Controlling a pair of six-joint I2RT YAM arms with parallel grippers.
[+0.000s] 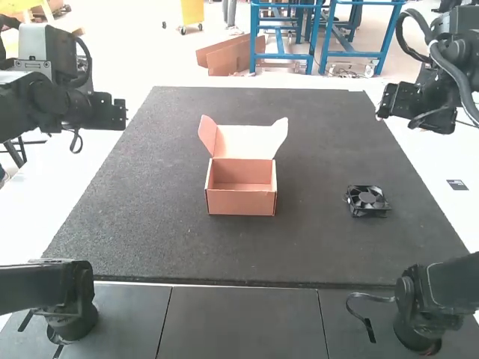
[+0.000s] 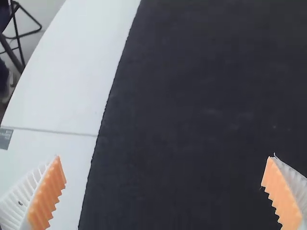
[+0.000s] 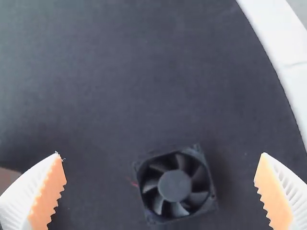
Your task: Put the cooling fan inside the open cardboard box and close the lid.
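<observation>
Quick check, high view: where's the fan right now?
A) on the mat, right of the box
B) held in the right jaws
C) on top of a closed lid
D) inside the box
A: the cooling fan lies flat on the black mat, apart from the cardboard box, which stands with its lid up.

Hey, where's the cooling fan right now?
In the high view the cooling fan lies on the black mat, right of the open cardboard box and apart from it. The right wrist view frames it between the right gripper's spread fingers.
</observation>
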